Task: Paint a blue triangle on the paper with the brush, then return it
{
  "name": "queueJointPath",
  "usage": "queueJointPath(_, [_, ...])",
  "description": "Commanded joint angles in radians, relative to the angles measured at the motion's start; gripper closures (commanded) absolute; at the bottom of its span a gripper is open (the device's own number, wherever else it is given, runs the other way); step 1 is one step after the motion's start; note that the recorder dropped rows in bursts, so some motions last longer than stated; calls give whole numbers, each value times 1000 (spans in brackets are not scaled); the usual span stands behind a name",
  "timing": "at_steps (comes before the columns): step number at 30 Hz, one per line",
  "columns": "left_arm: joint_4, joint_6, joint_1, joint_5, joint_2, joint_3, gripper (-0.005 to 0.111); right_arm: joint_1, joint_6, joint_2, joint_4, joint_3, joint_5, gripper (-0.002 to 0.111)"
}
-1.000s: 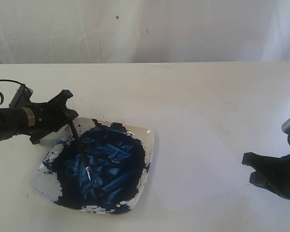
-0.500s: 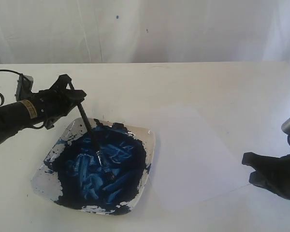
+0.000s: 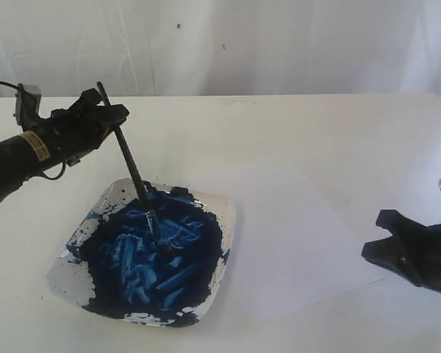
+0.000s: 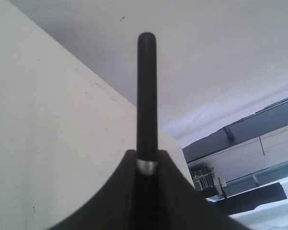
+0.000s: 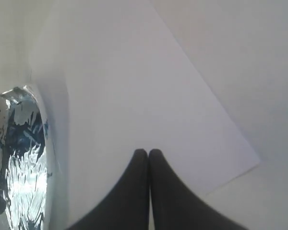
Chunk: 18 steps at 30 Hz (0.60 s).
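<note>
My left gripper (image 3: pixel 110 118) is shut on the upper handle of the black brush (image 3: pixel 136 180), held above the dish's back left corner. The brush slants down to the right and its bristle tip rests in the dark blue paint. In the left wrist view the handle (image 4: pixel 147 96) sticks straight out between the closed jaws of that gripper (image 4: pixel 147 160). The white paper (image 3: pixel 294 235) lies to the right of the dish, and no blue triangle shows on it. My right gripper (image 3: pixel 375 235) is shut and empty near the paper's right corner; the right wrist view shows this gripper (image 5: pixel 148 153) over the paper (image 5: pixel 134 86).
The square white dish (image 3: pixel 228 209), smeared with dark blue paint, sits front left on the off-white table, and its rim overlaps the paper's left edge. Its glossy edge also appears in the right wrist view as the dish (image 5: pixel 24 158). A white curtain hangs behind the table.
My left gripper has risen and moved back, tilting the brush more upright; its tip has slid right through the paint. The right gripper shifted slightly.
</note>
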Motion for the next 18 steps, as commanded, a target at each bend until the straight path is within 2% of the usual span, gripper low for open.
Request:
queueJointPath(1, [20, 44, -4, -15, -48, 4, 107, -88, -50, 64, -13, -4, -93, 108])
queueJointPath(5, [19, 87, -27, -15, -73, 4, 107, -119, -102, 146, 6, -14, -299, 108])
queueJointPath(11, [-20, 224, -96, -15, -100, 4, 107, -119, -136, 240, -1, -14, -231, 108])
queueJointPath(14, [-34, 228, -101, -15, -108, 4, 107, -119, -188, 261, 12, -14, -282, 108])
queueJointPath(18, [-56, 228, -102, -15, -108, 4, 107, -119, -190, 261, 43, -14, -219, 108])
